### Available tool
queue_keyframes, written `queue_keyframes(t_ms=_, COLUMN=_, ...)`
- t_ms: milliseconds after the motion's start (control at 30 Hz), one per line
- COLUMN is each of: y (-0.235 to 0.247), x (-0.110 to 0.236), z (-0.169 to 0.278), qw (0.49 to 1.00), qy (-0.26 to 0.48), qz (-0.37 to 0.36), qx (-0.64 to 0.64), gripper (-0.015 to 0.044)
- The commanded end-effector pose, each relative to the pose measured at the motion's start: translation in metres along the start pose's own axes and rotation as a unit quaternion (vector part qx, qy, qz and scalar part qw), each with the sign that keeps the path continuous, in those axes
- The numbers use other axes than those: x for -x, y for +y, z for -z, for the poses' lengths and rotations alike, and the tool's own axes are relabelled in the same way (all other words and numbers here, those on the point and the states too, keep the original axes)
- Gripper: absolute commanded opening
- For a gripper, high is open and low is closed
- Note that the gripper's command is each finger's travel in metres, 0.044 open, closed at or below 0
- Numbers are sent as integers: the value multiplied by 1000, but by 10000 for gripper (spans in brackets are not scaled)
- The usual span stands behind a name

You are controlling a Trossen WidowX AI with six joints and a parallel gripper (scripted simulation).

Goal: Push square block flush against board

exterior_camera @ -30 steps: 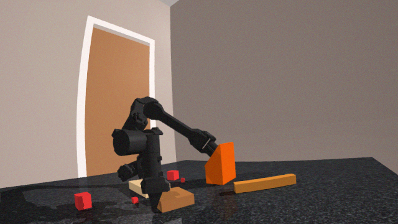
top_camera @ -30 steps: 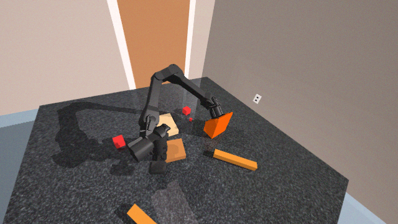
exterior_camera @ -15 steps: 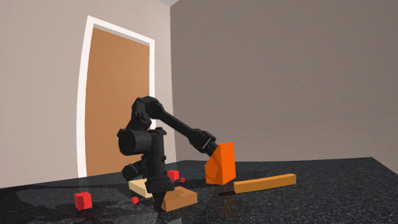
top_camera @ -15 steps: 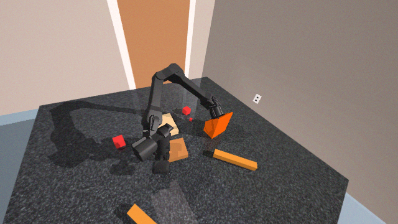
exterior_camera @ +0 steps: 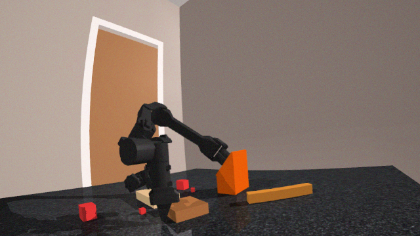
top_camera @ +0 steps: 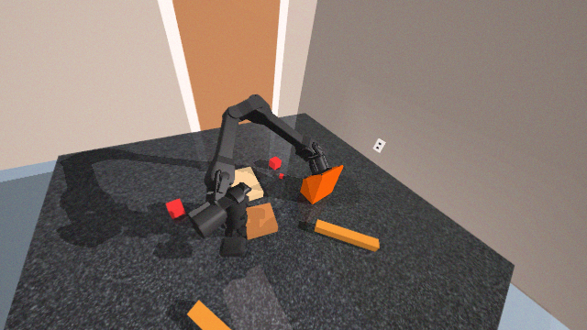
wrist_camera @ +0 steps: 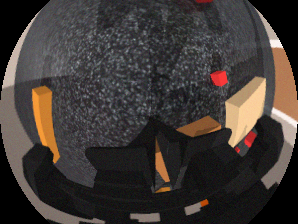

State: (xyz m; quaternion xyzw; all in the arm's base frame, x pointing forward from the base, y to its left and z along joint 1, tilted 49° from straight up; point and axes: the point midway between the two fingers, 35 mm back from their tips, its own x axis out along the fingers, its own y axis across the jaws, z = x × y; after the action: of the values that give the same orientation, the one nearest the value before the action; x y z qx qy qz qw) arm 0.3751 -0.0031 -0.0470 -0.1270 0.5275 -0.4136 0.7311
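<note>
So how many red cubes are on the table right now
4. A large one left of the arm, another behind the pale block, a tiny one beside that, and a tiny one by the gripper. More may be hidden behind the arm.

The table top (top_camera: 413, 275) looked like polished dark granite, finely speckled grey on black and glossy enough to carry faint reflections of the door (top_camera: 227, 60) and the blocks. The square block (top_camera: 261, 221) read as matt wood in a mid brown, with smooth faces. The board (top_camera: 347, 235) at its 3 o'clock was a smooth, matt orange. The paler slab (top_camera: 249, 183) at 12 o'clock looked like light unfinished wood. The arm (top_camera: 275, 126) and its gripper (exterior_camera: 163, 214) had a dull black finish, like matt plastic or painted metal. The walls (top_camera: 459, 92) were flat and matt.
</note>
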Motion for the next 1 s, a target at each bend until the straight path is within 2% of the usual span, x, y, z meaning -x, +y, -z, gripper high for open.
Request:
queue_keyframes(t_ms=0, y=0, x=-1, z=-6, qw=1000, qy=1, qz=1, qx=3, gripper=0)
queue_keyframes(t_ms=567, y=0, x=-2, z=-34, qw=1000, qy=0, qz=2, qx=2, gripper=0)
queue_keyframes(t_ms=633, y=2, x=12, z=-30, qw=1000, qy=0, qz=-1, qx=0, gripper=0)
queue_keyframes(t_ms=733, y=2, x=50, z=-30, qw=1000, qy=1, qz=1, qx=2, gripper=0)
queue_keyframes(t_ms=967, y=2, x=53, z=-28, qw=1000, qy=1, qz=1, qx=14, gripper=0)
